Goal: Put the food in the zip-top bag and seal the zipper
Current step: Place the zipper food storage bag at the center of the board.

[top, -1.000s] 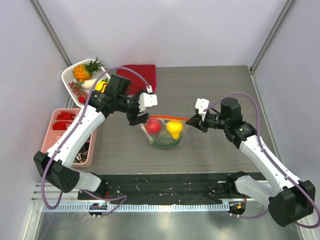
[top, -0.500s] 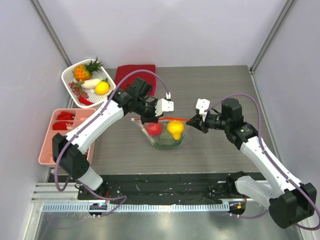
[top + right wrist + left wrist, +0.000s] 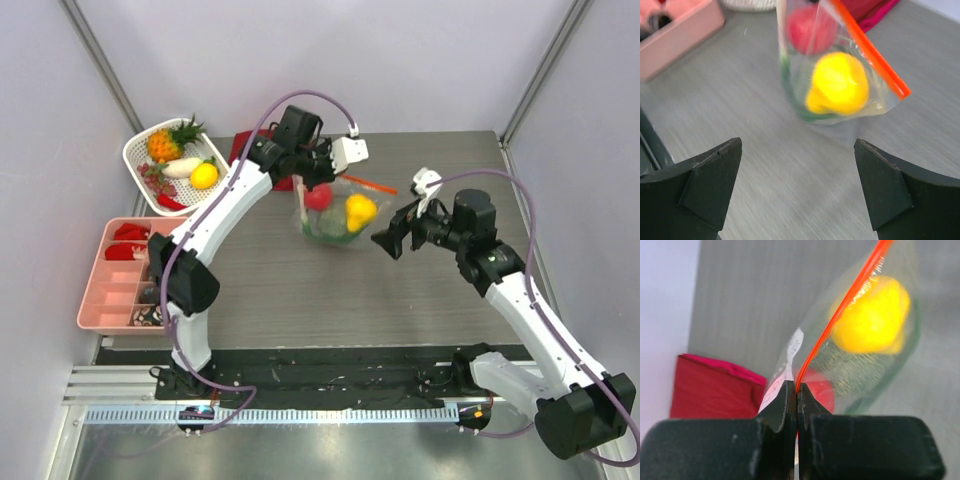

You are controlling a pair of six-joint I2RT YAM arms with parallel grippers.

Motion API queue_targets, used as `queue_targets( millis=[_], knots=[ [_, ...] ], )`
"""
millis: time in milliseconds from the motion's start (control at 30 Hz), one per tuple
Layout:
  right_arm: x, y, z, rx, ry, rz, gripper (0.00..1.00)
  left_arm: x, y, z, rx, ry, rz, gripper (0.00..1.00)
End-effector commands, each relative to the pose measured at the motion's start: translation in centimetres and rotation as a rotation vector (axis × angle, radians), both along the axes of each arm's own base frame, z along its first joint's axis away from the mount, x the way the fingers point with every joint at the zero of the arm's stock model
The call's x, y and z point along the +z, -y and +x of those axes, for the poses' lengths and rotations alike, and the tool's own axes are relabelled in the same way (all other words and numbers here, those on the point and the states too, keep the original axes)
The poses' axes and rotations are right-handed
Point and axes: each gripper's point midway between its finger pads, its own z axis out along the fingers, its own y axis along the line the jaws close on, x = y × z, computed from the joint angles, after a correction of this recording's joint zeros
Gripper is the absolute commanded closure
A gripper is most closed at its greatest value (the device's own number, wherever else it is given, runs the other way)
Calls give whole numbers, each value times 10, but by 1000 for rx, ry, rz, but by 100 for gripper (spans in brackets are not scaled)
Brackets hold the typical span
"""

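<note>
Left claw (image 3: 796,390) is clamped shut on the zipper's (image 3: 840,315) near end, so the bag (image 3: 792,347) is dangled just past its tips, with apple (image 3: 821,390) and yellow pepper (image 3: 870,315) inside. Right claw (image 3: 797,145) is spread wide with nothing held, and the bag straight ahead is untouched. The strip's far end has just been let go, and the bag should probably be lowered to the table next. Whether it's already sealed can't be told.

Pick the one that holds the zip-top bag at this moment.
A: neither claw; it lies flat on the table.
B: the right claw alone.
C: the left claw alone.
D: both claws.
C: the left claw is shut on the zipper at one end of the zip-top bag, while the right claw stands open, clear of it.
</note>
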Motion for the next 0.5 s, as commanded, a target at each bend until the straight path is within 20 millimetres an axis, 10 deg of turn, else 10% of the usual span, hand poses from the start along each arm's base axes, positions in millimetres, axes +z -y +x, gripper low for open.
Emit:
queue_targets(
  millis=[0,200,467],
  knots=[
    [85,11,20,-152,96,195,0,33,8,39,48,148,-62,100],
    [85,27,26,-238,36,254,0,-22,19,8,-35,59,-22,100],
    [49,46,27,-334,-116,273,0,-101,33,-90,-100,-130,48,100]
  ],
)
